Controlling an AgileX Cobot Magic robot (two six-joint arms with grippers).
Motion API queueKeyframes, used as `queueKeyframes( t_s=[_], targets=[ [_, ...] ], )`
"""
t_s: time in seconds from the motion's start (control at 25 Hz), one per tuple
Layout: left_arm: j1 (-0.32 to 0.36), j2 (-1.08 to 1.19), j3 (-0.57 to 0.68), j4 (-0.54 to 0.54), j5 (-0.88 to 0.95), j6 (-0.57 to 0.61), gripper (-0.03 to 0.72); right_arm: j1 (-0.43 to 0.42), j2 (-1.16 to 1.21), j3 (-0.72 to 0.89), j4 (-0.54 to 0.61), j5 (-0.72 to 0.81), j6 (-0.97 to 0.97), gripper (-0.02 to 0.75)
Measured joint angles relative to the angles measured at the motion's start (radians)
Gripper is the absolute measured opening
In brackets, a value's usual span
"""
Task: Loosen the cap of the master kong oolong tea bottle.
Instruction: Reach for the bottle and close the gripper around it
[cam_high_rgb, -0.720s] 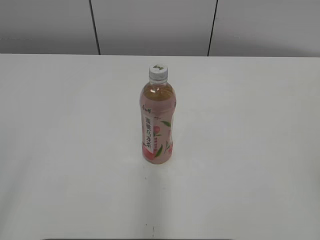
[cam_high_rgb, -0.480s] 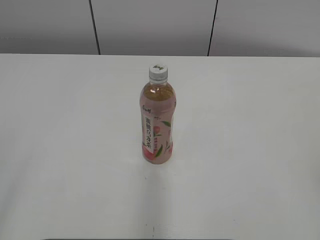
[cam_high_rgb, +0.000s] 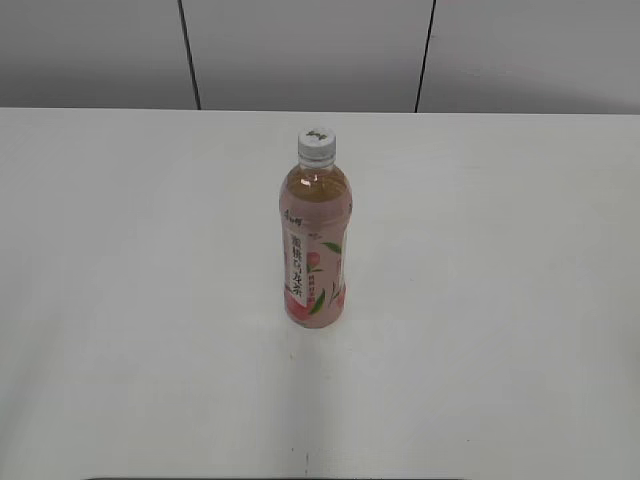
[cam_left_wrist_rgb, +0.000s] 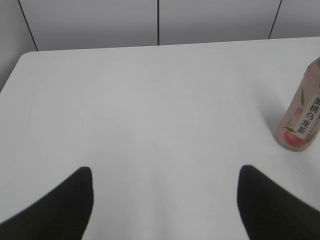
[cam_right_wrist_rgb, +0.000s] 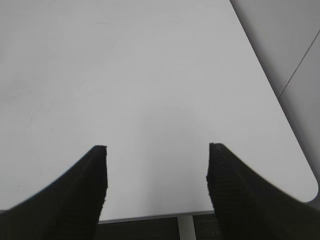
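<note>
The master kong oolong tea bottle (cam_high_rgb: 314, 250) stands upright in the middle of the white table (cam_high_rgb: 120, 300), amber tea above a pink label with a peach and green leaves. Its white ribbed cap (cam_high_rgb: 316, 144) sits on the neck. Neither arm shows in the exterior view. In the left wrist view the bottle's lower part (cam_left_wrist_rgb: 301, 122) stands at the far right, its cap cut off; my left gripper (cam_left_wrist_rgb: 165, 172) is open and empty, well to the bottle's left. My right gripper (cam_right_wrist_rgb: 157, 148) is open and empty over bare table; the bottle is out of that view.
Grey wall panels with dark seams (cam_high_rgb: 190, 55) run behind the table's far edge. The right wrist view shows the table's near edge and rounded corner (cam_right_wrist_rgb: 307, 190), with a table leg (cam_right_wrist_rgb: 186, 227) below.
</note>
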Motion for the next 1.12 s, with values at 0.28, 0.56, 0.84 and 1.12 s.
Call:
queueKeyframes(
  t_s=[0.28, 0.56, 0.84, 1.12],
  targets=[
    [0.000, 0.000, 0.000, 0.000, 0.000, 0.000, 0.531, 0.000, 0.000, 0.000, 0.000, 0.000, 0.000, 0.477],
    [0.000, 0.000, 0.000, -0.025, 0.000, 0.000, 0.484, 0.000, 0.000, 0.000, 0.000, 0.000, 0.000, 0.477],
    [0.000, 0.000, -0.001, -0.125, -0.019, 0.020, 0.403, 0.000, 0.000, 0.000, 0.000, 0.000, 0.000, 0.477],
    [0.002, 0.045, -0.002, -0.330, -0.144, 0.224, 0.395, 0.000, 0.000, 0.000, -0.001, 0.000, 0.000, 0.477]
  ],
)
